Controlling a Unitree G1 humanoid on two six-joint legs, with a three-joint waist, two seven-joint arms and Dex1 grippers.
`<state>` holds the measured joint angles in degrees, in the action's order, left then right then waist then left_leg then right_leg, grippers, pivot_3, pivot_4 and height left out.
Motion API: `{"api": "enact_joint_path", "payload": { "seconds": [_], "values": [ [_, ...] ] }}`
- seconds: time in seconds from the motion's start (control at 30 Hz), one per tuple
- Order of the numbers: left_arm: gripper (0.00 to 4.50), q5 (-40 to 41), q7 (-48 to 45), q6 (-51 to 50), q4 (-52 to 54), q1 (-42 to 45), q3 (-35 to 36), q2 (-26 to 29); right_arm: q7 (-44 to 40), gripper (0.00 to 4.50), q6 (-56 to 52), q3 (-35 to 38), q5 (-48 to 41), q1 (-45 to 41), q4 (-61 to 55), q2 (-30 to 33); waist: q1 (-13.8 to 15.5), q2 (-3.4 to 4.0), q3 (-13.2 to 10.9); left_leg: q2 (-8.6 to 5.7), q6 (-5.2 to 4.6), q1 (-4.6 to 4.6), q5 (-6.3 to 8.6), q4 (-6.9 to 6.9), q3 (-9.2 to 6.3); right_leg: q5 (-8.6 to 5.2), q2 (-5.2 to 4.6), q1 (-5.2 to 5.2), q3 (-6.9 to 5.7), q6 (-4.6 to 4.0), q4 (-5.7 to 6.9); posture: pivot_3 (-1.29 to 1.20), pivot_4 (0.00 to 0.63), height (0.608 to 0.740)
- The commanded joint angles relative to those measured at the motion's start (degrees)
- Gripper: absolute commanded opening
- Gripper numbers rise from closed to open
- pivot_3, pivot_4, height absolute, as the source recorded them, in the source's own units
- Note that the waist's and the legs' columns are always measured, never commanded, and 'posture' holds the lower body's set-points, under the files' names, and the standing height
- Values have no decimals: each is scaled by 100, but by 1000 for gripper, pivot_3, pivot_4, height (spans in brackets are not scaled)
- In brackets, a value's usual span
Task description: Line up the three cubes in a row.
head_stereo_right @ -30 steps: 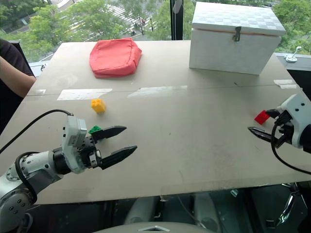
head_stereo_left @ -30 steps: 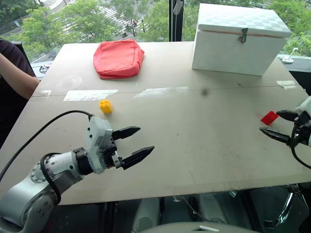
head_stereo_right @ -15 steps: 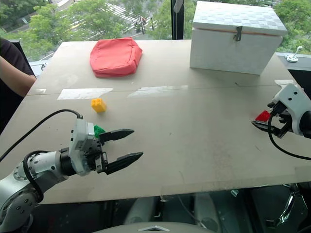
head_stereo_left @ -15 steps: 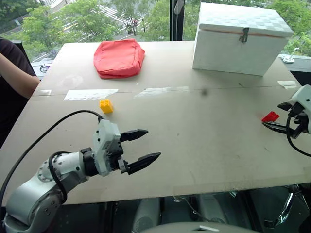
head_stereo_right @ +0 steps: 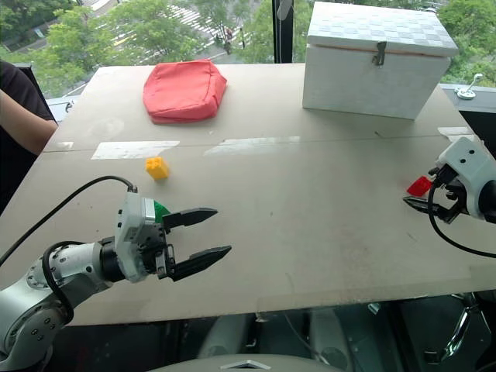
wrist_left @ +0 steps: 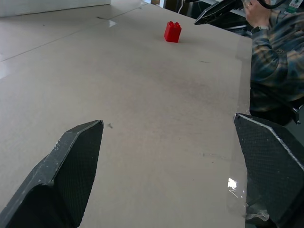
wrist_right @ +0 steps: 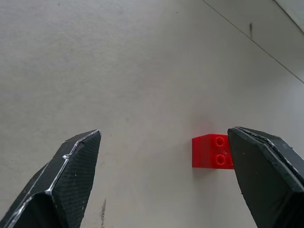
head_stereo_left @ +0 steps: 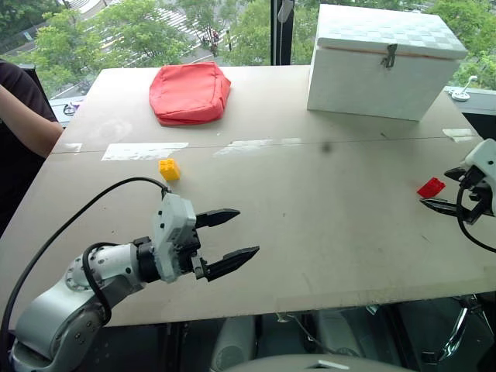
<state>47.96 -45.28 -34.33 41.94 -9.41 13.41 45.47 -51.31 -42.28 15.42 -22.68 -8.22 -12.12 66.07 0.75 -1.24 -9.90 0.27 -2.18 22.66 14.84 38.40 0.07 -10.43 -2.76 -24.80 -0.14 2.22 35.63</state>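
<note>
The yellow cube (head_stereo_left: 169, 169) sits on the table (head_stereo_left: 310, 201) left of centre. Only a sliver of the green cube (head_stereo_right: 160, 209) shows, behind my left gripper's body. My left gripper (head_stereo_left: 244, 232) hovers open and empty over the near left part of the table, pointing right. Across the table at the right edge lies the red cube (head_stereo_left: 431, 187). My right gripper (head_stereo_left: 436, 188) is open around it. In the right wrist view the red cube (wrist_right: 212, 151) lies between the fingers, close against one finger (wrist_right: 266, 171) that hides its edge. The left wrist view shows the red cube (wrist_left: 172, 32) far ahead.
A red fabric pouch (head_stereo_left: 190, 91) lies at the back left and a big white box (head_stereo_left: 384, 62) stands at the back right. A person's arm (head_stereo_left: 27, 128) rests at the table's left side. A person in a plaid shirt (wrist_left: 275, 52) stands beyond the table's edge.
My right gripper has turned a little around the red cube. The left gripper has moved a little to the right and nearer, and all three cubes stay about where they were.
</note>
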Motion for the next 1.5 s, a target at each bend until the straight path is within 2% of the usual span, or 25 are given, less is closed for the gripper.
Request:
{"api": "enact_joint_path", "payload": {
  "seconds": [0.03,0.27,0.4,0.63,0.73,1.0,1.43,1.5],
  "values": [
    [4500,-18,-56,122,37,28,18,-32,32,4390,16,261,34,-11,-81,20,-1,0,0,0,0,0,0,0,0,0,0,0,0,0,0,0,150,740],
    [4500,-52,-137,127,4,70,9,-10,14,4390,180,209,194,-26,76,82,-2,0,0,0,0,0,0,0,0,0,0,0,0,0,0,0,150,740],
    [4500,-92,-170,131,42,159,-28,19,26,4390,91,-82,349,-305,328,162,-2,0,0,0,0,0,0,0,1,0,0,0,0,0,0,0,150,740],
    [4500,-281,-418,208,210,355,-292,194,-42,4390,-499,-1150,671,-1460,1222,66,-24,3,-2,0,0,-3,0,0,8,0,2,-1,4,-1,2,0,150,740],
    [4500,-326,-398,212,238,502,-439,170,-196,4390,-712,-1803,915,-2250,1905,-136,-29,4,-3,0,0,2,0,0,15,1,1,-5,4,-1,1,0,150,740],
    [4500,-321,-302,167,276,580,-488,138,-509,4390,-432,-2960,1825,-3549,3488,-623,-43,4,-3,-1,0,8,0,-2,38,3,3,-11,6,-4,1,0,150,740],
    [4500,-128,31,-6,506,525,-385,146,-793,4390,238,-3183,2509,-4133,4868,-1084,-56,5,-3,-2,0,5,-1,-1,43,12,4,-11,10,-17,5,0,150,740],
    [4500,-61,97,-62,544,563,-365,155,-752,3846,290,-3135,2564,-4170,4995,-1159,-75,5,-3,-2,0,5,-1,-1,42,14,4,-11,10,-19,6,0,150,740]
  ]
}}
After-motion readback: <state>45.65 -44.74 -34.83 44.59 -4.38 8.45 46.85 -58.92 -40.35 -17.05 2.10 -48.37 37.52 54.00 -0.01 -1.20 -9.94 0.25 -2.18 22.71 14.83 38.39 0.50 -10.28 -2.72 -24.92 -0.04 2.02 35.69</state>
